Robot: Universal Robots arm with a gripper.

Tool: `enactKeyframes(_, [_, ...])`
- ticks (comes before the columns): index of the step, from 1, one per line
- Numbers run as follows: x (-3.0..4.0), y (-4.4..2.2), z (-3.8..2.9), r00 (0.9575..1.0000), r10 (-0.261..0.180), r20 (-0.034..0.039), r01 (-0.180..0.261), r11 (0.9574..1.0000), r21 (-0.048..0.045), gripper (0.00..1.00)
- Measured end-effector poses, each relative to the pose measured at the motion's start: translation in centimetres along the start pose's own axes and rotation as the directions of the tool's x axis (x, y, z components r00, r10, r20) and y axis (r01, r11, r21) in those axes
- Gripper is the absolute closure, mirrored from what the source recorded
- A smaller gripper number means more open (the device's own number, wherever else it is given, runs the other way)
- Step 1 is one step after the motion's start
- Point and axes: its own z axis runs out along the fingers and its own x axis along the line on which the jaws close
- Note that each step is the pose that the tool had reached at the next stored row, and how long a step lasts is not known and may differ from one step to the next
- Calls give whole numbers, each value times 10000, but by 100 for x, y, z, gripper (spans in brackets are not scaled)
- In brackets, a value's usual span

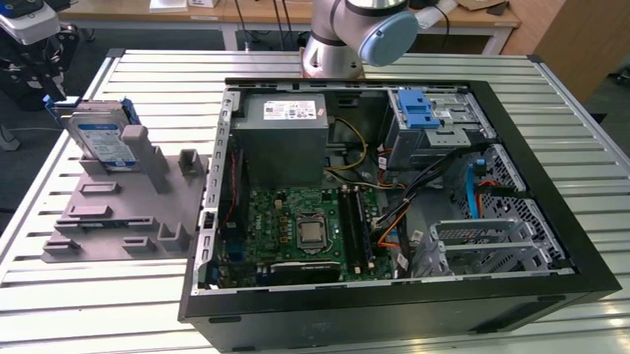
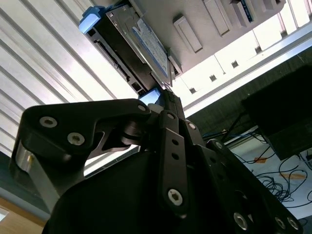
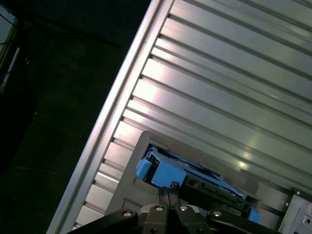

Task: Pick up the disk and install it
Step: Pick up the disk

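The disk [image 1: 103,139] stands upright on its edge in a grey holder [image 1: 128,210] on the exterior view's left, its white-and-blue label facing the camera and a blue bracket around it. My gripper [image 1: 49,92] hangs just beyond the disk's upper far corner. In both wrist views the disk [image 2: 145,43] [image 3: 168,173] lies right in front of the gripper [image 2: 168,95] [image 3: 168,187]. The fingertips sit close together at the bracket's blue corner and look shut, with nothing seen between them.
An open black computer case [image 1: 551,214] fills the slatted metal table's [image 1: 59,310] middle and right. Inside are a grey power supply [image 1: 285,129], a green motherboard [image 1: 300,232], a blue-latched drive cage [image 1: 428,118] and silver bays [image 1: 492,243]. The arm's base [image 1: 335,51] stands behind.
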Motion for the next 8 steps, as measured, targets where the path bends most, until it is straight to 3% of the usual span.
enactKeyframes(4, [0,0,0,10000,-61,-3,61,10000,0,89])
enactKeyframes(8, [0,0,3,9975,-707,-30,707,9975,-2,89])
